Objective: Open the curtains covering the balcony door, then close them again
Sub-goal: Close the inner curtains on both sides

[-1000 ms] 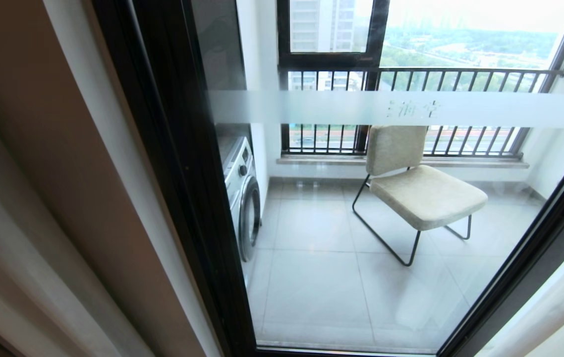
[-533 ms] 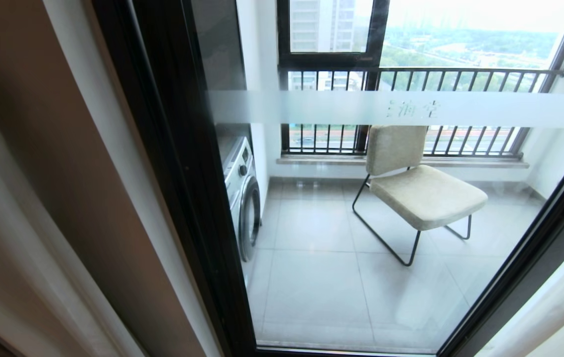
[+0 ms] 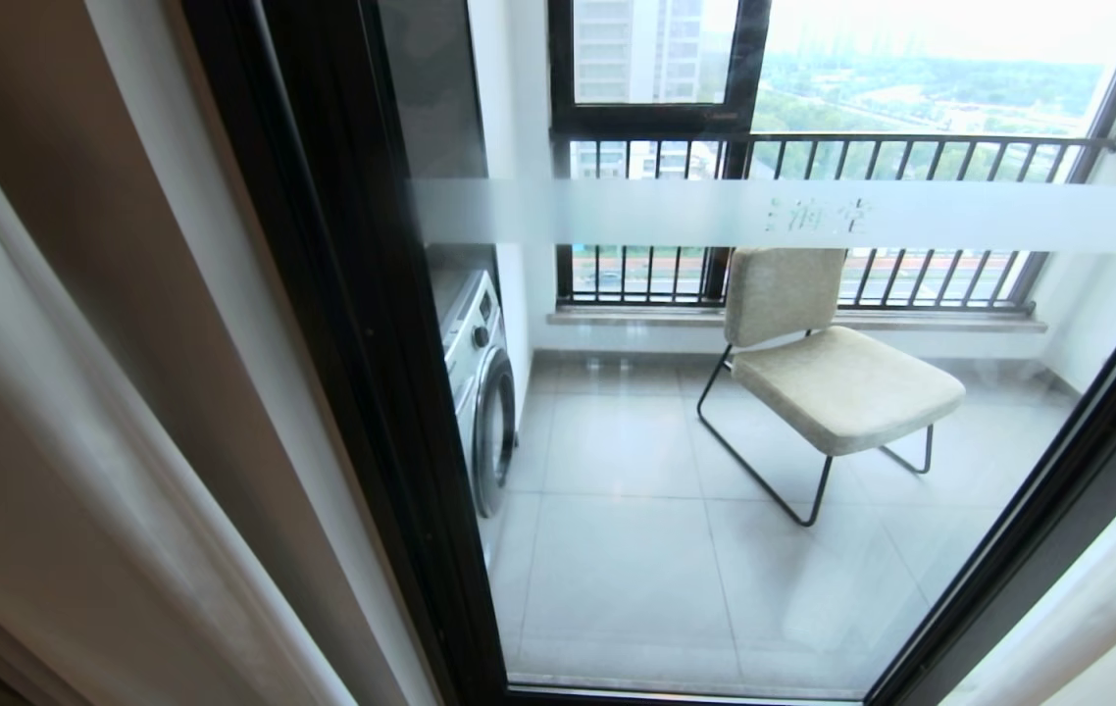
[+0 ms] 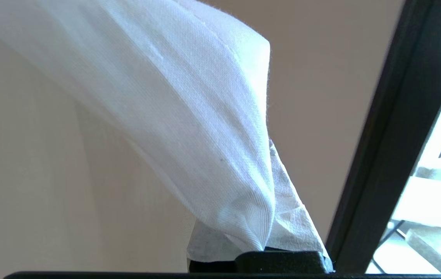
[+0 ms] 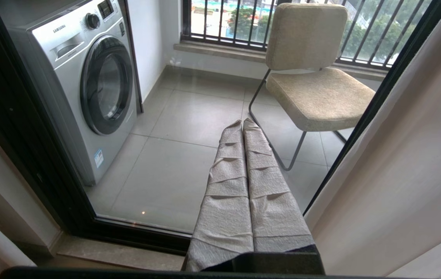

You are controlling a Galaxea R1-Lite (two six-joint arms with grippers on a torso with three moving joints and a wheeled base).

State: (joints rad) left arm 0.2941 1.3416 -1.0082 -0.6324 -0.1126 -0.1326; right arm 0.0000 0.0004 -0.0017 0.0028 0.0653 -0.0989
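We saw cream-beige and sheer white curtains (image 3: 77,412), a black-brown door (image 3: 342,324) frame with a frosted white band, a silver washer (image 5: 85,81), a beige chair (image 3: 837,368) and pale grey floor tiles (image 3: 636,579).

curtains (image 3: 77,441) left of balcony door (image 3: 342,324)

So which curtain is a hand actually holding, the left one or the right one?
The left curtain: the left hand is pinched shut on its white fabric. The right curtain hangs free beside the shut, empty right hand.

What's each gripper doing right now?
Left gripper: shut on the curtain.
Right gripper: shut, holding nothing.
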